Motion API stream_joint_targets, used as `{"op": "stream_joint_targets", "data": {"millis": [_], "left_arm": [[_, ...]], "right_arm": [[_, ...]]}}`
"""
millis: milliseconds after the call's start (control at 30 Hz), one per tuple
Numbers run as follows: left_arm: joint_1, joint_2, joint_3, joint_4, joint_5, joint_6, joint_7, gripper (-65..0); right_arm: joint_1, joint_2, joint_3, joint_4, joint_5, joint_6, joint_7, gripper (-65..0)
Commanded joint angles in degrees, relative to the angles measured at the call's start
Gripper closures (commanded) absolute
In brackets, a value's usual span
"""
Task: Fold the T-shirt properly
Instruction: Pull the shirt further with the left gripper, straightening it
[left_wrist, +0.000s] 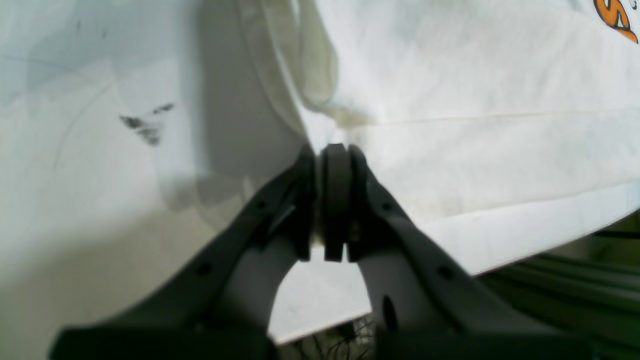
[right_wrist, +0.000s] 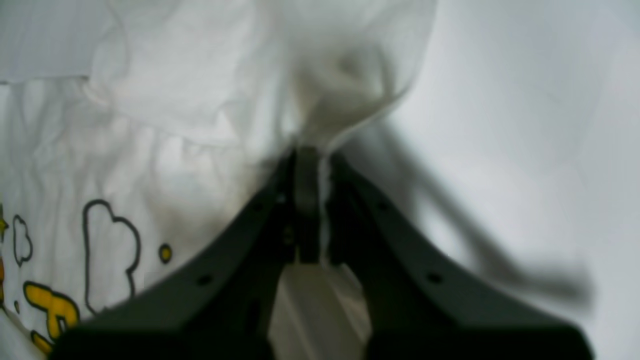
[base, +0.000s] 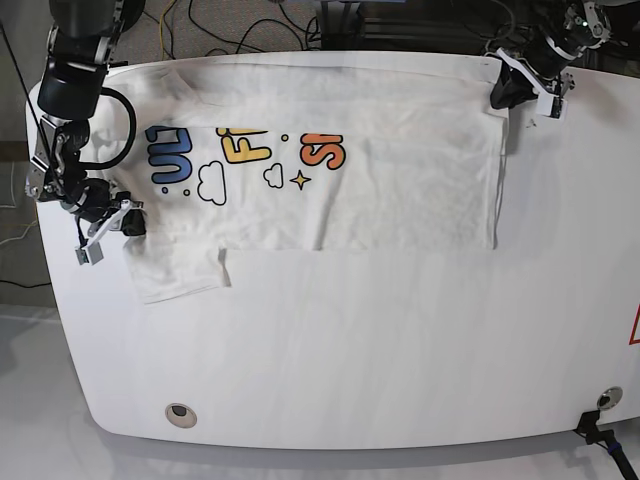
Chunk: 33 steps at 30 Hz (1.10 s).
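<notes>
The white T-shirt (base: 400, 190) lies spread across the far half of the white table (base: 350, 350), print side up. Its far part is folded over, showing plain reverse and covering part of the blue, yellow and orange letters (base: 322, 152). My left gripper (base: 497, 97) is at the shirt's far right corner. In the left wrist view the left gripper (left_wrist: 330, 150) is shut on the shirt's edge (left_wrist: 475, 125). My right gripper (base: 135, 222) is at the shirt's left side by the sleeve (base: 175, 270). In the right wrist view the right gripper (right_wrist: 310, 155) is shut on bunched cloth (right_wrist: 175, 125).
Cables (base: 230, 30) lie beyond the table's far edge. A round hole (base: 180, 413) sits near the front left and a small fitting (base: 600, 400) at the front right. Dark scuff marks (left_wrist: 145, 127) show on the table beside the left gripper.
</notes>
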<state>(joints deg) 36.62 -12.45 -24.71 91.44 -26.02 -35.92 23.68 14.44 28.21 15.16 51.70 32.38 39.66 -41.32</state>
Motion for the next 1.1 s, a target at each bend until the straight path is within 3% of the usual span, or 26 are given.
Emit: {"op": "stream_joint_targets", "data": {"millis": [0,167,300,600,633,733,767,1067], "left_arm": [[2.37,-1.57,-0.21,-0.76,6.11,2.38,7.04,0.0],[3.16,-1.57,-4.26,-0.76,6.11,2.03,7.04,0.0],[3.16,-1.57,-4.61,-0.76,6.20,-2.19,7.13,0.0],[2.90,-1.49,-4.70,0.83,6.11,-4.08,7.13,0.0],[2.98,-1.49,-4.96,1.88,6.11,-4.08,7.13,-4.8],[2.98,-0.52,-8.39,4.61,6.37,-4.08,7.57,-27.3],[2.90,-0.61,-8.83,5.31,6.37,-4.08,8.89,-30.9],[-3.35,-0.87,-14.81,15.24,6.11,-4.08,19.26,-32.5]], "right_arm": [[0.90,0.67,0.18,0.65,-0.34,0.34,-0.75,0.0],[0.90,1.02,0.36,0.65,-0.43,0.34,-0.66,0.0],[0.90,1.11,0.36,0.65,-0.43,0.34,-0.57,0.0],[0.90,1.02,0.36,0.65,-0.43,0.34,-0.57,0.0],[0.90,1.02,0.36,0.65,-0.43,0.34,-0.57,0.0],[0.90,1.02,0.36,0.65,-0.43,0.34,-0.57,0.0],[0.90,1.02,0.36,0.65,-0.43,0.34,-0.57,0.0],[0.82,0.94,0.27,0.65,-0.43,0.34,-0.57,0.0]]}}
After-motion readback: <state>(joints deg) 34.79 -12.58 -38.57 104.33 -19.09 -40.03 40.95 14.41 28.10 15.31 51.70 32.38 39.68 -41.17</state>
